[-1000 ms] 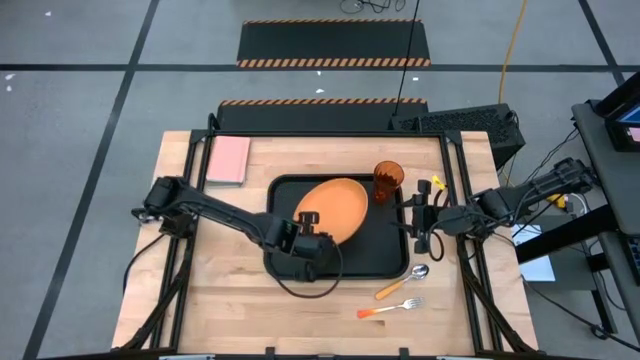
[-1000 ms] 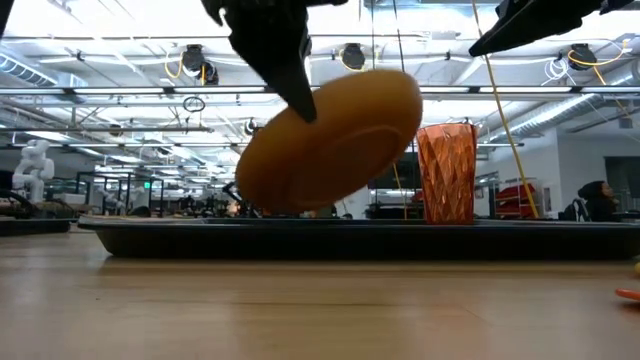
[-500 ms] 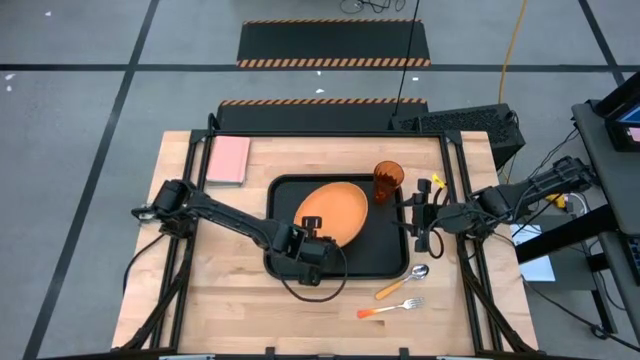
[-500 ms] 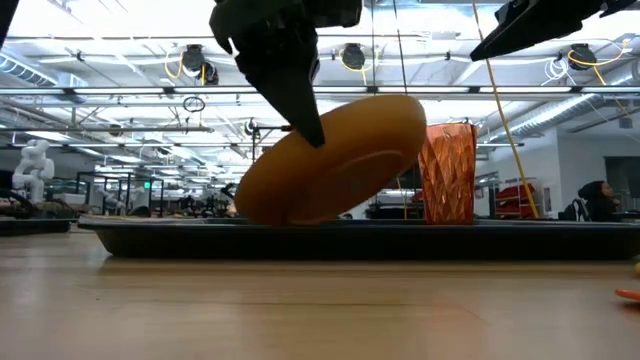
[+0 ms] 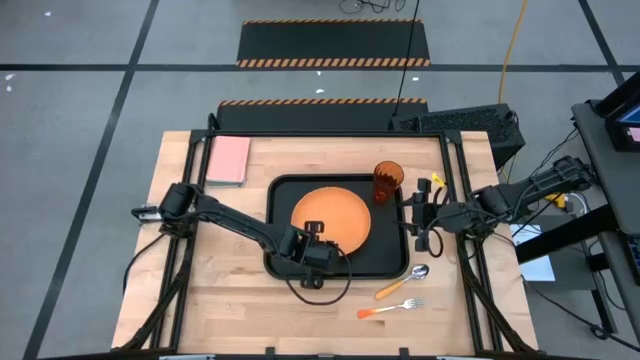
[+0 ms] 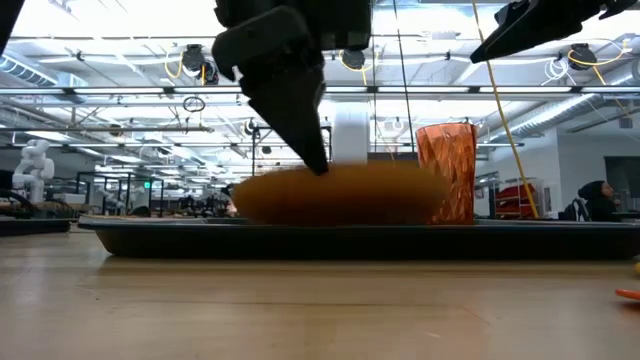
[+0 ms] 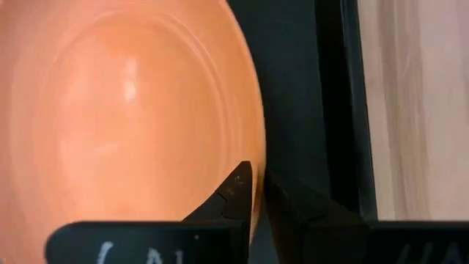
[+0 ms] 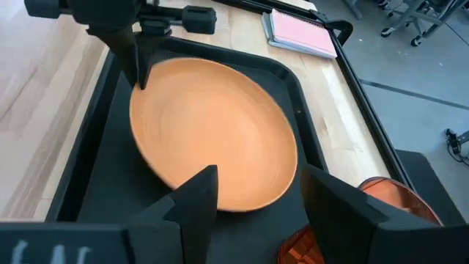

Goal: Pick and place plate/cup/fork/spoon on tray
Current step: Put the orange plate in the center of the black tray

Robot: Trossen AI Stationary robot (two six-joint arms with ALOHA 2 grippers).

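The orange plate (image 5: 331, 218) is held about flat just above the black tray (image 5: 385, 262); it is blurred in the low view (image 6: 340, 195). My left gripper (image 5: 318, 240) is shut on its near rim. The dark-orange cup (image 5: 388, 180) stands upright in the tray's far right corner. The spoon (image 5: 405, 280) and the fork (image 5: 390, 308) lie on the wood near the tray's near right corner. My right gripper (image 5: 413, 215) is open and empty above the tray's right rim, beside the cup. My left gripper pinches the plate's near rim (image 7: 256, 192) between its two fingers, one finger (image 7: 236, 192) over the plate's inside and one outside it. The fingers point down from above (image 6: 300, 120). The plate is about level, a little above the tray floor.
A pink rectangular pad (image 5: 228, 160) lies at the table's far left. The tray's raised rim (image 7: 330, 110) runs close beside the plate's near edge. Bare wood lies left of and nearer than the tray.
My left gripper has gone down and a little toward the near edge, still shut on the plate. The plate, which stood tilted with its right side raised, has tipped down about flat just above the tray.
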